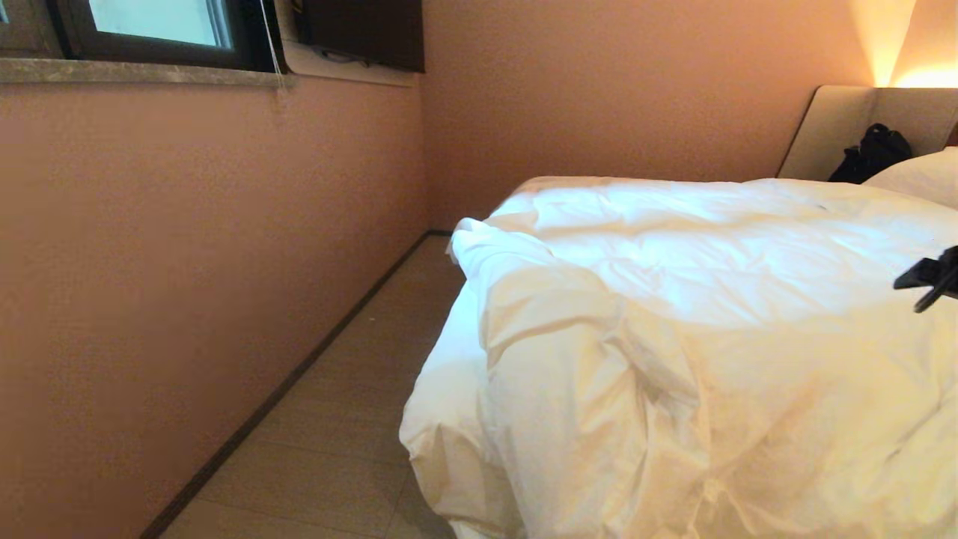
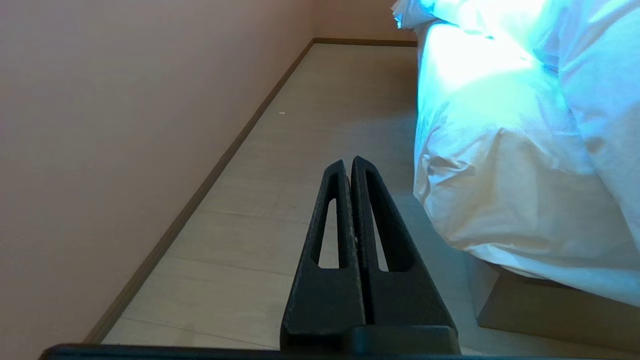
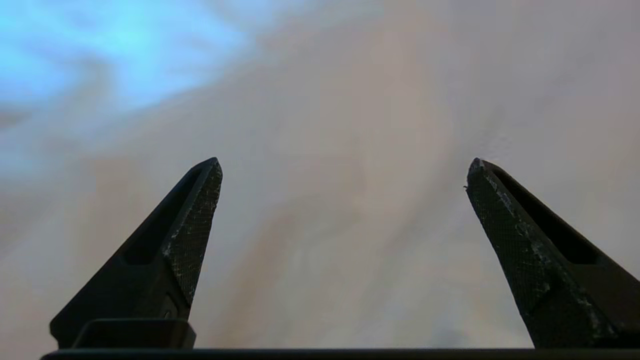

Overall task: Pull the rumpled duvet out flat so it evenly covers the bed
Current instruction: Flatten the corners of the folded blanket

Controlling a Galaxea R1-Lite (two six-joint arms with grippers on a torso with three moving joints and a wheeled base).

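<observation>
The right gripper hangs over the duvet near the bed's right edge, its jaws spread wide and holding nothing. The left gripper, jaws pressed together and empty, points along the floor beside the bed. The duvet lies rumpled across the mattress, bunched and spilling over the near left corner. A pillow rests by the headboard.

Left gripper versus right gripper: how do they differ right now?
The left gripper is shut, fingers pressed together; the right gripper stands wide open with nothing between its fingers. The left gripper hangs low over the floor beside the bed, while the right gripper is above the duvet, showing at the head view's right edge. Both have black, tapered fingers, and neither holds anything.
</observation>
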